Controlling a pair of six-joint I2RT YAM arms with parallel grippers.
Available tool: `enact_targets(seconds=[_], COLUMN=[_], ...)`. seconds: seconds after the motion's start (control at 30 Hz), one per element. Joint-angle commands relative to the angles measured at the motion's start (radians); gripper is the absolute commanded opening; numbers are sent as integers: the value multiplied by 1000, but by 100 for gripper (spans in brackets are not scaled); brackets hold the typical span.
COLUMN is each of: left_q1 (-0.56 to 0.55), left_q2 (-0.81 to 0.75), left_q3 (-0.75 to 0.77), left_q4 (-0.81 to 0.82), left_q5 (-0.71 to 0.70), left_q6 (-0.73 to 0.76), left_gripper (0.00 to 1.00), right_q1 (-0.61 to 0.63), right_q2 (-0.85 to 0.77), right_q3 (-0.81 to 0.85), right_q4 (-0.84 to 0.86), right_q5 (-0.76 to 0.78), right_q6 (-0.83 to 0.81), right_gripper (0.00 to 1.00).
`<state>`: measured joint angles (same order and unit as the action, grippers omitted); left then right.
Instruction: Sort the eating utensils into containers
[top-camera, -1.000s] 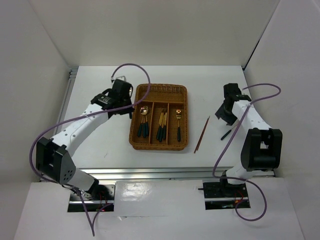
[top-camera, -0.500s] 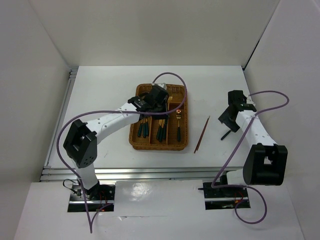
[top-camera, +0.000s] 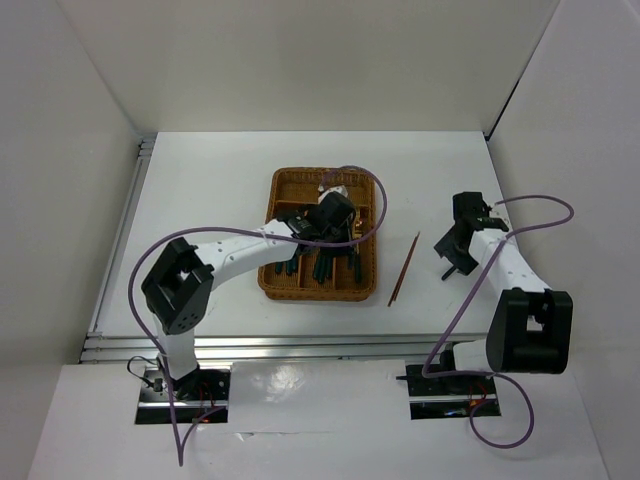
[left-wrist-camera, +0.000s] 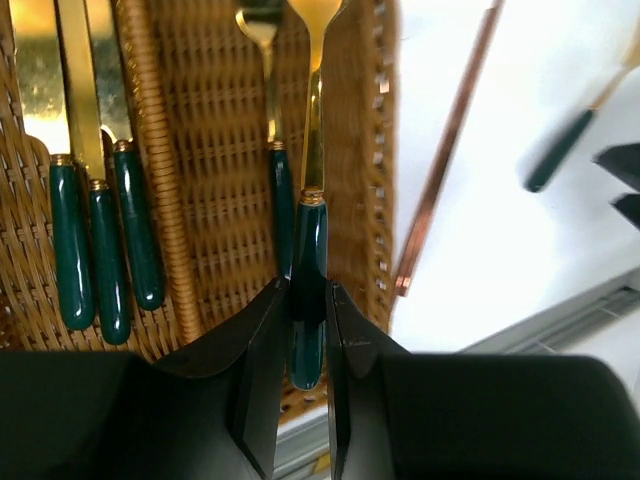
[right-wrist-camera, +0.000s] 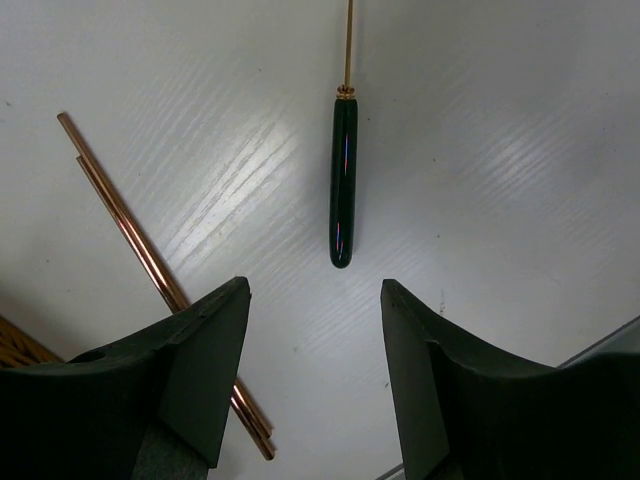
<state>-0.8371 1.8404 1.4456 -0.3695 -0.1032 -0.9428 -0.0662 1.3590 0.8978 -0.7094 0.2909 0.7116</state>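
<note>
My left gripper (left-wrist-camera: 308, 300) is shut on the dark teal handle of a gold-headed utensil (left-wrist-camera: 312, 150). It hangs over the right long slot of the brown wicker tray (top-camera: 300, 176), beside a fork (left-wrist-camera: 276, 190) lying in that slot. Several teal-handled knives (left-wrist-camera: 92, 230) lie in the middle slot. In the top view the left gripper (top-camera: 338, 214) is above the tray's right half. My right gripper (right-wrist-camera: 315, 300) stands open over the bare table, just short of the end of a lone teal-handled utensil (right-wrist-camera: 343, 180). Two reddish-brown chopsticks (right-wrist-camera: 160, 270) lie to its left.
The chopsticks (top-camera: 404, 268) lie on the white table between the tray and the right arm (top-camera: 500, 262). Purple cables (top-camera: 360, 190) loop over the tray and beside the right arm. White walls close in the table on three sides.
The left arm has swung from the left of the tray to over its right slot. The right gripper shifted slightly and opened a little wider.
</note>
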Motion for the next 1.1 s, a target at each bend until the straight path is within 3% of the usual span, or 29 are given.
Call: enact_targets(seconds=[0.0,0.37,0.67,0.7,0.8,0.93,1.07], left_q1=[-22,-31,-31,-31,-22,10,88], left_q2=[26,118,118,118,118,66,-22], left_q3=[-14,9,53,67,165,263,263], left_q4=[34,44,7,-15,-124,-167,-141], left_q5=[-39,-47,-56,-56,-46,-46,32], left_q6=[-54,-44,-21,-11,33,140,216], left_gripper=[18,24,54,61,70,72,74], right_q1=[-6,-6,-6,-6,-6,-6,-6], right_q2=[-38,-46,-5,6,6,-15,27], right_q3=[-23,-43,-53,-53,-34,-57,-47], right_q4=[54,73,73,73,34,56,56], right_q5=[8,36,48,72,100,111,111], right_q6=[14,12,3,3,26,26,26], right_gripper=[63,63,63,63,63,63,56])
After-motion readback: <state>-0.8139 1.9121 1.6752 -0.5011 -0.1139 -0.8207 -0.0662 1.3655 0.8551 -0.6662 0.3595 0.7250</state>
